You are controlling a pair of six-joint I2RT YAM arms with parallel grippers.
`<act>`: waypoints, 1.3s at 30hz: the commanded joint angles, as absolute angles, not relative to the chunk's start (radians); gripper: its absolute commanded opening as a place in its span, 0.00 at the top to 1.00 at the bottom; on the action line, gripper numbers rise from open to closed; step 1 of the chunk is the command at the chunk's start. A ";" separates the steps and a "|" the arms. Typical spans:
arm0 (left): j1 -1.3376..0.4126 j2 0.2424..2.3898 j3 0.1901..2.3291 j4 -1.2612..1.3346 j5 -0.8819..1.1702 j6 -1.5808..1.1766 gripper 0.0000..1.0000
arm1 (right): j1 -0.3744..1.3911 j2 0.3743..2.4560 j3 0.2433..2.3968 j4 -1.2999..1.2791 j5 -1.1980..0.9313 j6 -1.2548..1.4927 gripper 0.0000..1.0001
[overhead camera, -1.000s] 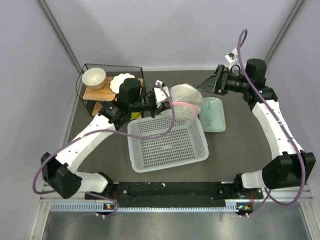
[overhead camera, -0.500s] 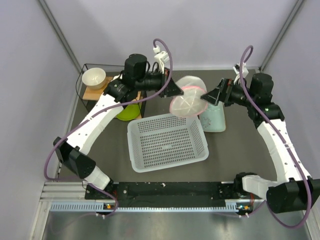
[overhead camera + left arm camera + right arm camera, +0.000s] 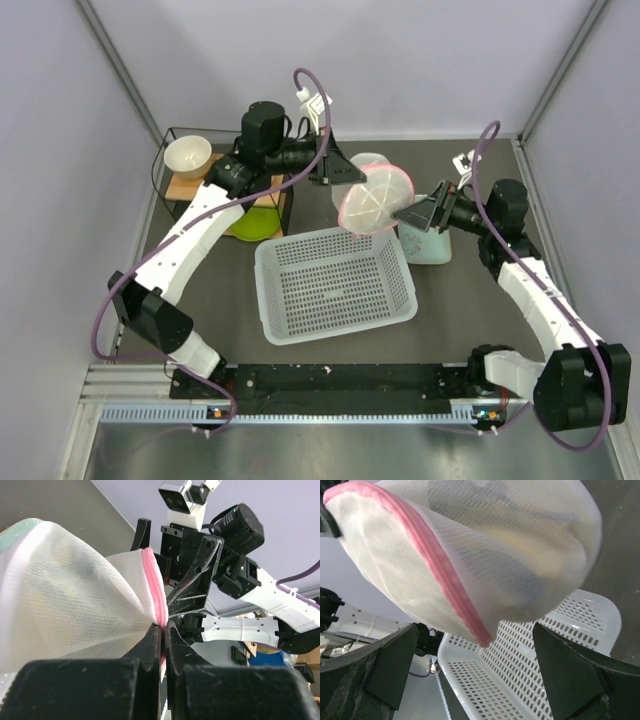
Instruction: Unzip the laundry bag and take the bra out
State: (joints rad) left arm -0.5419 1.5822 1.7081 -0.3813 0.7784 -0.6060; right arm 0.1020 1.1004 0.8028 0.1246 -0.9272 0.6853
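Note:
The laundry bag [image 3: 374, 197], a white mesh pod with a pink zip rim, hangs in the air above the far edge of the basket. My left gripper [image 3: 348, 176] is shut on its pink rim [image 3: 161, 614] and holds it up. My right gripper [image 3: 408, 214] is open just right of the bag, its fingers [image 3: 390, 665] on either side below the bag's lower end [image 3: 485, 550], not touching it. The zip [image 3: 440, 565] looks closed. The bra is inside; only a faint yellowish shade [image 3: 530, 542] shows through the mesh.
A white perforated basket [image 3: 335, 285] stands below the bag and shows in the right wrist view [image 3: 560, 645]. A mint-green tray [image 3: 430, 242] lies under my right gripper. A black wire shelf with a bowl [image 3: 188, 155] and a green dish [image 3: 255, 222] is at the far left.
My left gripper has lifted the bag a little higher. My right gripper has come down and toward the near side, still at the bag's right side.

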 commanded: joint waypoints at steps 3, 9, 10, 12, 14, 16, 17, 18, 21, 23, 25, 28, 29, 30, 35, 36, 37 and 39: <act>-0.503 1.551 1.743 -0.288 0.825 -0.658 1.00 | 0.097 1.110 0.715 0.560 -0.997 0.896 0.01; -0.492 1.545 1.712 -0.287 0.841 -0.661 1.00 | 0.098 1.251 0.678 1.035 -1.045 1.197 0.02; -0.491 1.549 1.703 -0.285 0.839 -0.667 1.00 | 0.097 1.271 0.683 1.104 -1.049 1.248 0.03; -0.491 1.562 1.698 -0.287 0.819 -0.673 1.00 | 0.098 1.314 0.696 1.263 -1.066 1.381 0.11; -0.491 1.565 1.704 -0.290 0.802 -0.666 1.00 | 0.098 1.353 0.724 1.317 -1.080 1.454 0.20; -0.491 1.566 1.720 -0.308 0.790 -0.649 1.00 | 0.097 1.362 0.741 1.358 -1.080 1.470 0.27; -0.491 1.572 1.726 -0.320 0.775 -0.638 1.00 | 0.098 1.364 0.747 1.350 -1.081 1.470 0.39; -0.489 1.577 1.733 -0.348 0.759 -0.626 1.00 | 0.098 1.361 0.753 1.339 -1.084 1.462 0.47; -0.489 1.585 1.744 -0.371 0.712 -0.597 1.00 | 0.098 1.355 0.762 1.286 -1.086 1.430 0.88; -0.489 1.577 1.741 -0.377 0.671 -0.583 1.00 | 0.097 1.338 0.764 1.206 -1.083 1.392 1.00; -0.489 1.568 1.738 -0.385 0.627 -0.556 0.99 | 0.097 1.322 0.779 1.133 -1.086 1.376 1.00; -0.488 1.542 1.736 -0.420 0.586 -0.503 0.36 | 0.098 1.292 0.833 1.002 -1.077 1.318 1.00; -0.488 1.525 1.733 -0.431 0.569 -0.494 0.25 | 0.097 1.286 0.851 0.894 -1.066 1.268 1.00; -0.485 1.516 1.723 -0.440 0.555 -0.488 0.10 | 0.095 1.278 0.882 0.850 -1.059 1.249 1.00; -0.445 1.384 1.519 -0.291 0.519 -0.596 0.01 | 0.086 1.298 0.931 0.788 -1.008 1.262 1.00; -0.421 1.359 1.414 -0.244 0.526 -0.636 0.01 | 0.084 1.304 0.934 0.811 -1.000 1.276 1.00; -0.408 1.336 1.364 -0.201 0.537 -0.722 0.01 | 0.084 1.315 0.936 0.827 -0.990 1.291 1.00; -0.393 1.290 1.257 -0.080 0.581 -0.832 0.01 | 0.083 1.322 0.937 0.886 -0.985 1.328 1.00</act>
